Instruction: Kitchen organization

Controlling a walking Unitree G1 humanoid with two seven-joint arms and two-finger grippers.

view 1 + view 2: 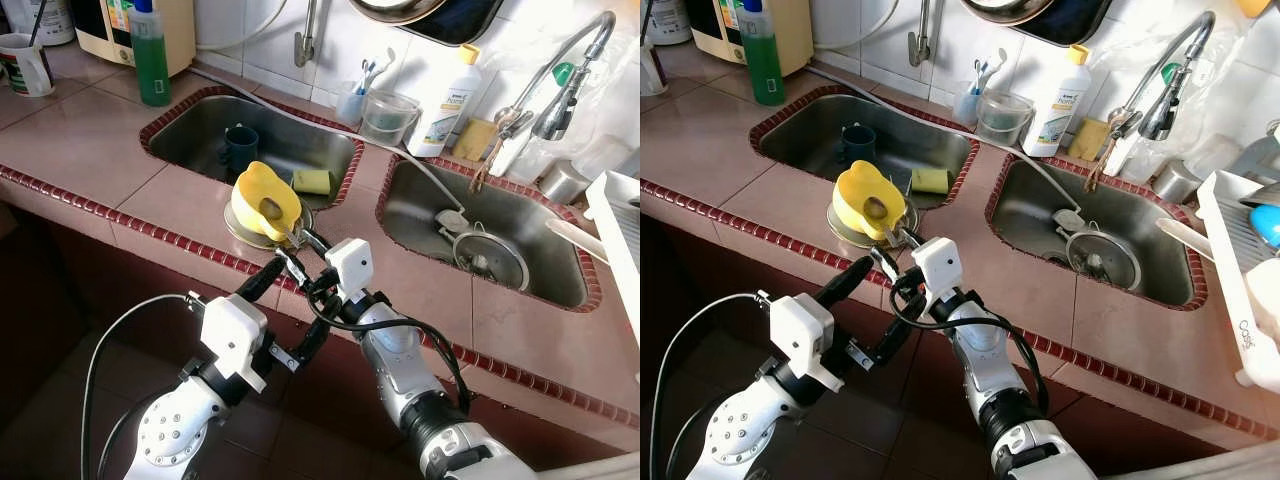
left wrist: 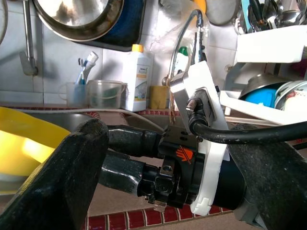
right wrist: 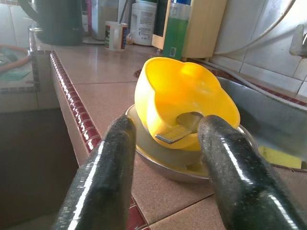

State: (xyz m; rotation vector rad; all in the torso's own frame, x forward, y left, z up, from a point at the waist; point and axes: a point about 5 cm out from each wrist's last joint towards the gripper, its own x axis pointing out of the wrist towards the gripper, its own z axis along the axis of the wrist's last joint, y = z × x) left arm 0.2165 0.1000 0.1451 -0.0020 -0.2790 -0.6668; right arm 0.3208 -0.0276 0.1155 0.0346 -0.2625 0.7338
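Right gripper (image 1: 293, 247): fingers spread wide, holding nothing, tips just short of the yellow bowl (image 1: 265, 201).
Left gripper (image 1: 285, 315): open, empty, left of the right wrist, farther from the bowl.
Bowl: tilted on a metal plate (image 1: 237, 232), beside the left sink (image 1: 190, 135).
Spoon (image 3: 178, 128): in the bowl, handle pointing at the right gripper.
Nearer arm: right.
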